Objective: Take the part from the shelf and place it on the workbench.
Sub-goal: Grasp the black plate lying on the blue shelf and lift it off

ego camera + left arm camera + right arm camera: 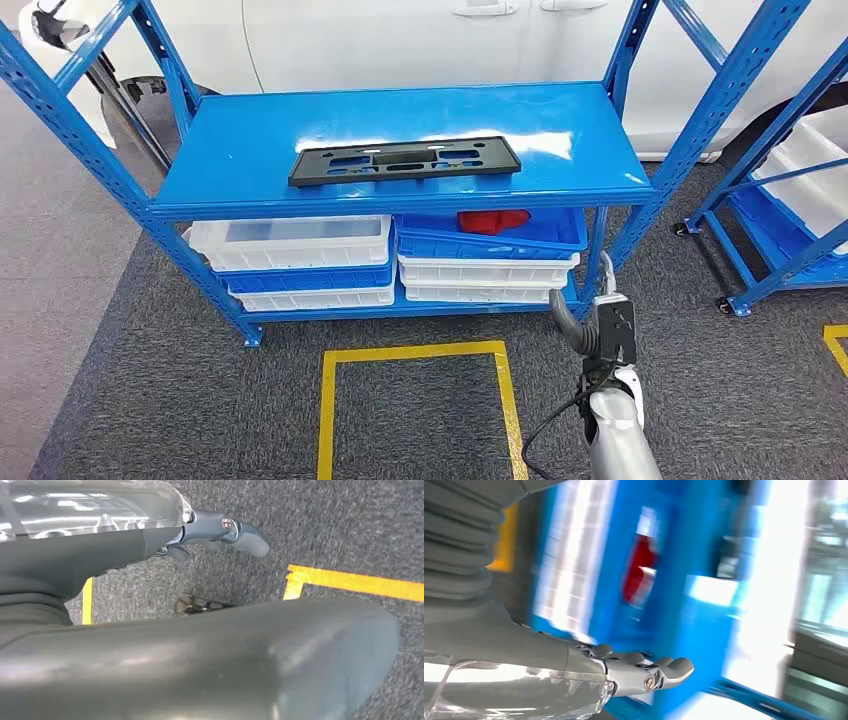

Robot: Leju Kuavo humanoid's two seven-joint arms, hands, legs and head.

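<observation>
Part, flat black, lies on top blue shelf, untouched; red piece in blue bin on lower tier; right hand empty, fingers loosely extended, near shelf; left hand empty, fingers apart, above grey carpet.

The right hand was empty, its fingers lying loosely apart before a blurred blue shelf holding a red item.

Right wrist view motion-blurred, red object indistinct, shelf cropped
</observation>
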